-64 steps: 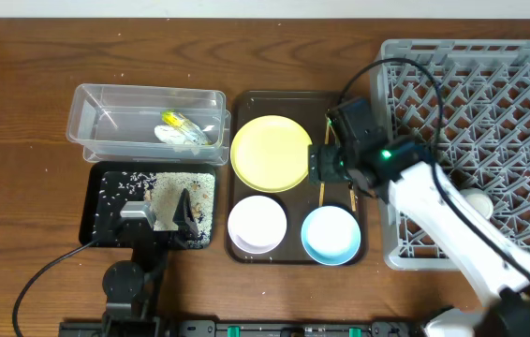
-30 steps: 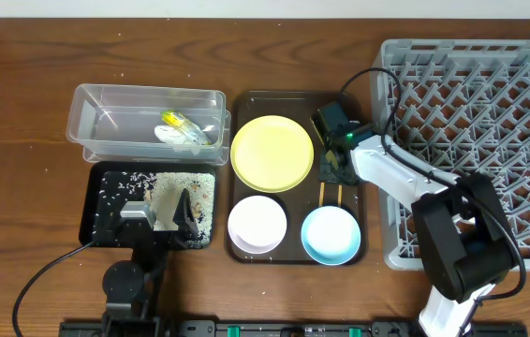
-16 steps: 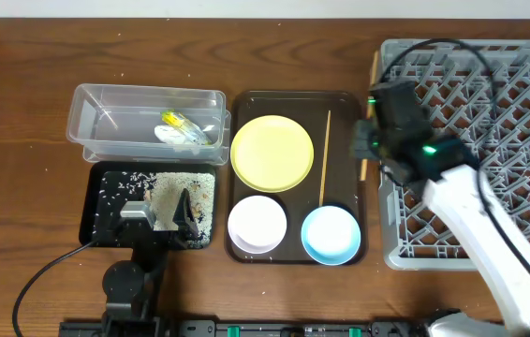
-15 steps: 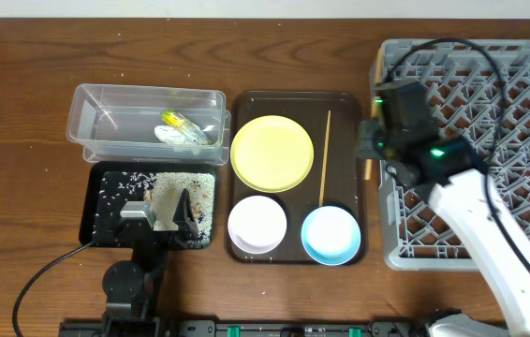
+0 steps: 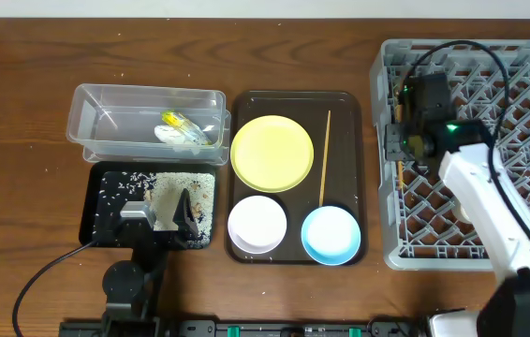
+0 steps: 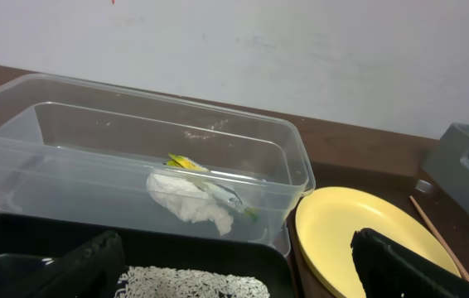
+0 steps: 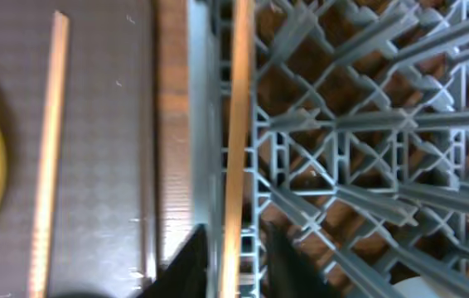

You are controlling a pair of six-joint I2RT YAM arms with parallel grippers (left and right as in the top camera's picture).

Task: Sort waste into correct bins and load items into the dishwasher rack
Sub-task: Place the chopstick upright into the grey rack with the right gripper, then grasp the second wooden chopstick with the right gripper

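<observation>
My right gripper [image 5: 398, 154] hangs over the left edge of the grey dishwasher rack [image 5: 490, 103]. In the right wrist view its jaws [image 7: 236, 240] stand slightly apart, open on either side of one wooden chopstick [image 7: 234, 124] that lies along the rack's edge. The other chopstick [image 5: 325, 159] lies on the brown serving tray [image 5: 347, 112] beside the yellow plate [image 5: 271, 153], white bowl [image 5: 257, 225] and blue bowl [image 5: 330, 234]. Above the black tray [image 5: 96, 220] of rice grains [image 5: 190, 185] my left gripper [image 5: 157, 215] rests open. The wrapper [image 5: 183, 129] lies in the clear tub [image 5: 106, 94].
The wooden table [image 5: 22, 112] shows bare to the left and behind the tub. A black cable [image 5: 50, 271] runs from the left arm base across the front left. The rack's upright pegs [image 7: 359, 124] fill the space right of the held chopstick.
My right gripper has carried one chopstick rightward from the brown tray's edge onto the rack's left edge, and its jaws have parted. The left arm has not moved.
</observation>
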